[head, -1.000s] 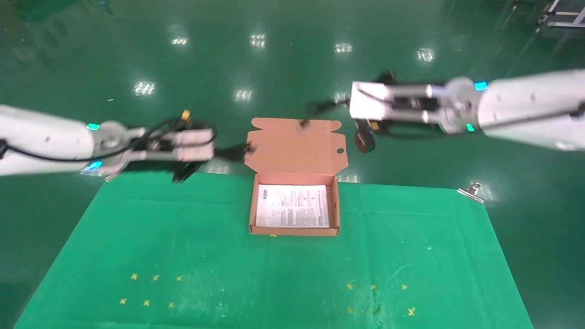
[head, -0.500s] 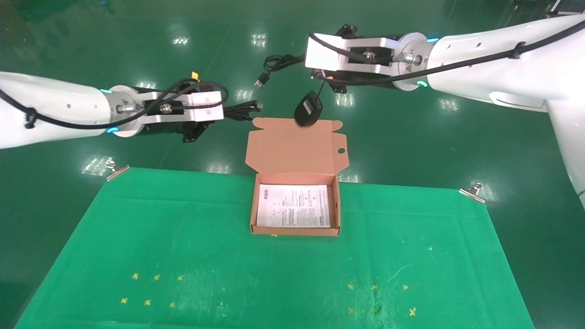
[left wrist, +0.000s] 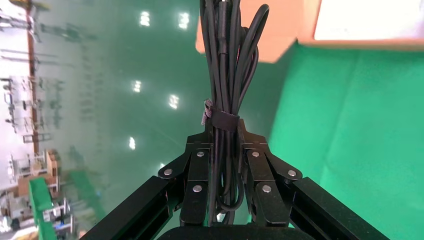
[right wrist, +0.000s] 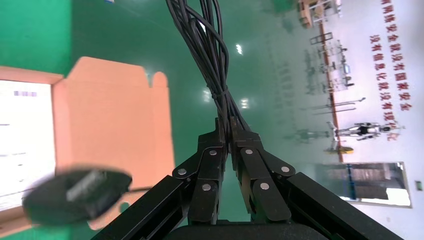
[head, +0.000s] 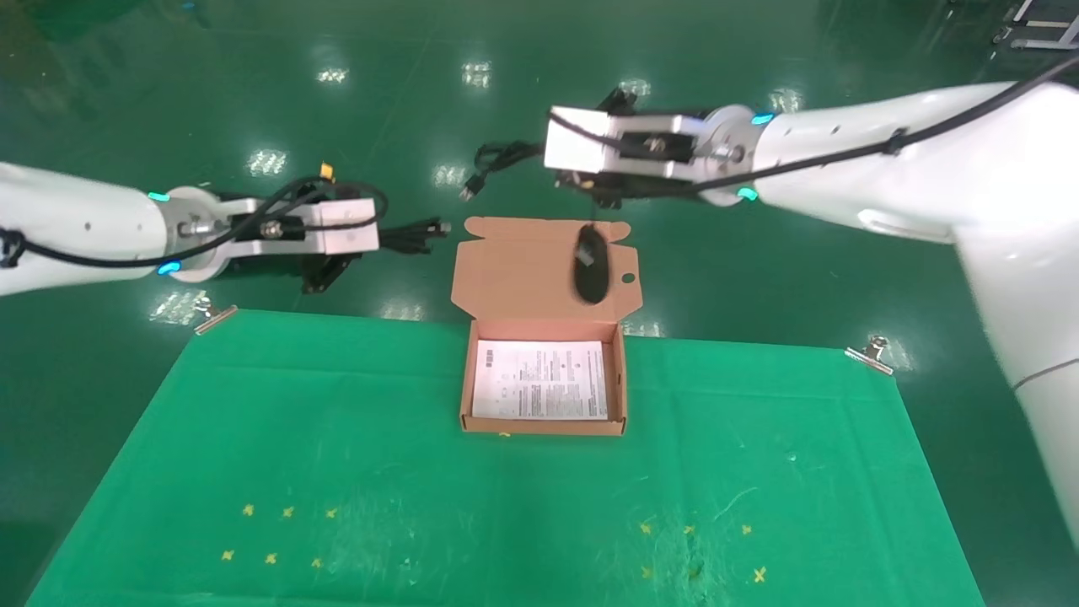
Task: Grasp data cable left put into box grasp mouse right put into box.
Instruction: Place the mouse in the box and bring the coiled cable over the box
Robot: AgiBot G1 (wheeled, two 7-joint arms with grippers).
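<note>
Both grippers (left wrist: 223, 165) (right wrist: 230, 155) pinch cables (left wrist: 227, 75) (right wrist: 210, 60).

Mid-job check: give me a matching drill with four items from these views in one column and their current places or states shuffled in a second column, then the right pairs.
Items:
1. data cable
2. mouse
3. box
4. metal clip

States:
A. open on the green cloth, with a white leaflet inside
B. dangles by its cord in front of the raised lid
C. clamped in the left hand as a strapped bundle
D. sits at the cloth's far right corner

Pairs: 1-C, 2-B, 3-A, 4-D. The mouse's cord is pinched in the right hand.
</note>
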